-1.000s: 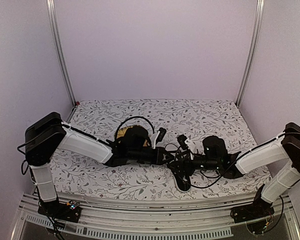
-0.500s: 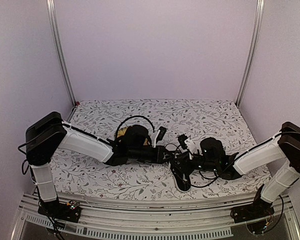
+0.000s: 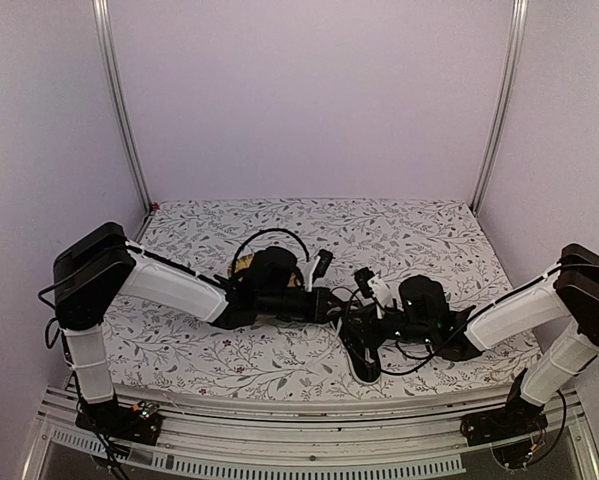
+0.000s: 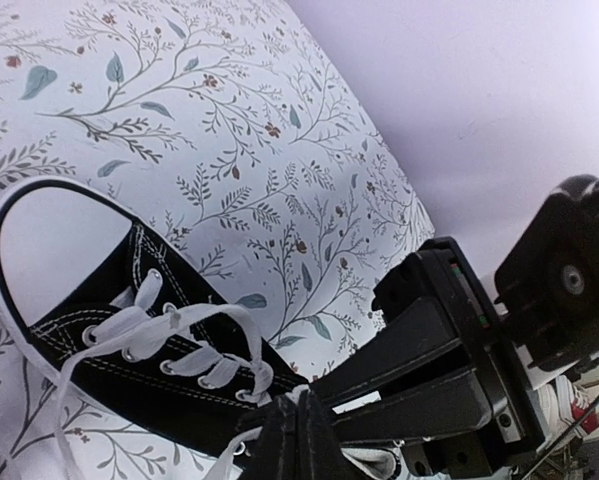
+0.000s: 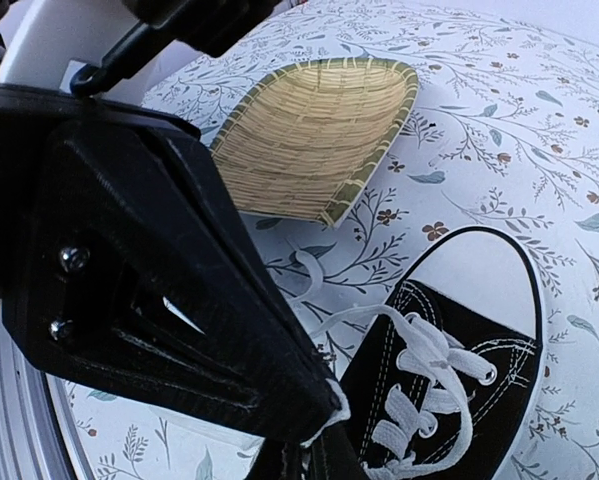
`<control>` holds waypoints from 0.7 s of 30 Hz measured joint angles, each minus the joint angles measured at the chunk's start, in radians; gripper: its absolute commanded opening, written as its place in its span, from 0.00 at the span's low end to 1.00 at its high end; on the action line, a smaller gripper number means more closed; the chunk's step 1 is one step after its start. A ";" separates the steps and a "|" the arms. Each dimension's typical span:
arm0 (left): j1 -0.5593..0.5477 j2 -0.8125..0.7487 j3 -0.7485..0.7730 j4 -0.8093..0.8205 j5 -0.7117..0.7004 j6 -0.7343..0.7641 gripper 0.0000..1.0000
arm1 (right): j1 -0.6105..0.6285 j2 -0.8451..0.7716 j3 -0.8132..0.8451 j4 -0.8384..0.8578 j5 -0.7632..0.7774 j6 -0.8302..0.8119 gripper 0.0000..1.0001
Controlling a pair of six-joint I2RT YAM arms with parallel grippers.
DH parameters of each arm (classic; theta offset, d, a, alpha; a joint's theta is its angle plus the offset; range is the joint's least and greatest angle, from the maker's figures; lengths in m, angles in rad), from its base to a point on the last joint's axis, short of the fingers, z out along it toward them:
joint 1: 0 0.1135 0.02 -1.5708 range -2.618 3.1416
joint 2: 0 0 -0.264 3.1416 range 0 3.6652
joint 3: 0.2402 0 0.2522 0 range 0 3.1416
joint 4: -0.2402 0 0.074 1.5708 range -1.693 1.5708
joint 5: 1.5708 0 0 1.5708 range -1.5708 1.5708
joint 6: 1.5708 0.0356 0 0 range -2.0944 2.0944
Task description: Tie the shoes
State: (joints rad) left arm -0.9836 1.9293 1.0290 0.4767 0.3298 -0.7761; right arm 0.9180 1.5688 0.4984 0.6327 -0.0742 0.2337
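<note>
Near front edge of surface (image 3: 429, 230), left gripper (image 4: 294, 425) and right gripper (image 5: 309, 440) each pinching white lace (image 4: 179, 320) of black sneaker (image 4: 109, 370).

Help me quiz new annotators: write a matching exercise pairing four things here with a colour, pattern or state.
Things:
1. sneaker
2. woven mat
3. tablecloth
4. left gripper

Descriptions:
A. floral print
B. shut on a lace
C. black canvas
D. yellow

Pairs: 1-C, 2-D, 3-A, 4-B
</note>
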 measured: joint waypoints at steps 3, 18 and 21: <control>0.001 0.001 0.003 -0.004 -0.003 0.009 0.09 | 0.000 0.000 0.000 0.003 0.011 0.011 0.02; 0.003 -0.012 0.067 -0.364 -0.216 0.185 0.25 | 0.000 -0.023 -0.044 0.034 0.062 0.088 0.02; 0.003 0.004 0.082 -0.421 -0.260 0.196 0.25 | 0.000 -0.023 -0.045 0.038 0.063 0.095 0.02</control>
State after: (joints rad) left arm -0.9806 1.9335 1.1114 0.0555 0.0696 -0.5800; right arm 0.9180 1.5455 0.4530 0.6708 -0.0116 0.3290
